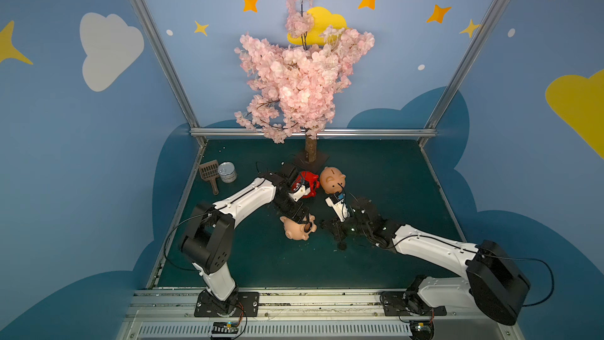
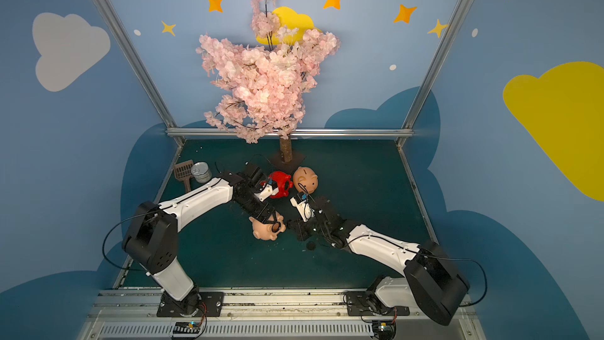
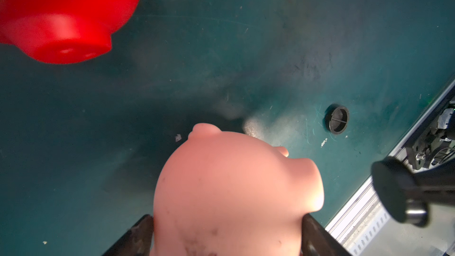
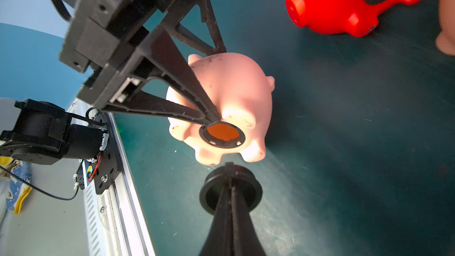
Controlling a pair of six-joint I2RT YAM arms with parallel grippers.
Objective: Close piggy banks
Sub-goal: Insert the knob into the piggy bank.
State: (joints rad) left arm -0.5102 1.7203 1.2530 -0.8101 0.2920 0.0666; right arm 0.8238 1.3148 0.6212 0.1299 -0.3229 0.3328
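Near the middle of the worktop (image 1: pixel 376 171), the near peach pig (image 4: pixel 236 87) lies on its side. The left claw (image 1: pixel 299 222) is spread wide and clasps the pig's body between its fingers (image 3: pixel 317 235). The pig's belly opening (image 4: pixel 222 134) is a black ring with orange showing inside, and it faces 3 o'clock, towards the right claw (image 4: pixel 230 168). The right claw is pinched tight on a black round plug (image 4: pixel 209 193), held just short of the opening and not touching it. The tip of one left finger sits right on the rim of the ring, at the edge of the plug's way in.

The red pig (image 1: pixel 309 184) is at 12 o'clock from the held pig. It is tipped over, and the right wrist view shows its round belly hole. The left arm's wrist camera hangs over it in both top views. The far peach pig (image 1: pixel 331 179) stands upright at 1 o'clock, slot upwards, just beside the red one. A second black plug (image 3: pixel 336 119) lies loose on the worktop at 4 o'clock, under the right arm. Well apart at 10 o'clock are a silver tin can (image 1: pixel 227 172) and a brown slotted scoop (image 1: pixel 209 174). At 12 o'clock, behind the pigs, rises the trunk (image 1: pixel 310 150) of a pink blossom tree (image 1: pixel 304 76).
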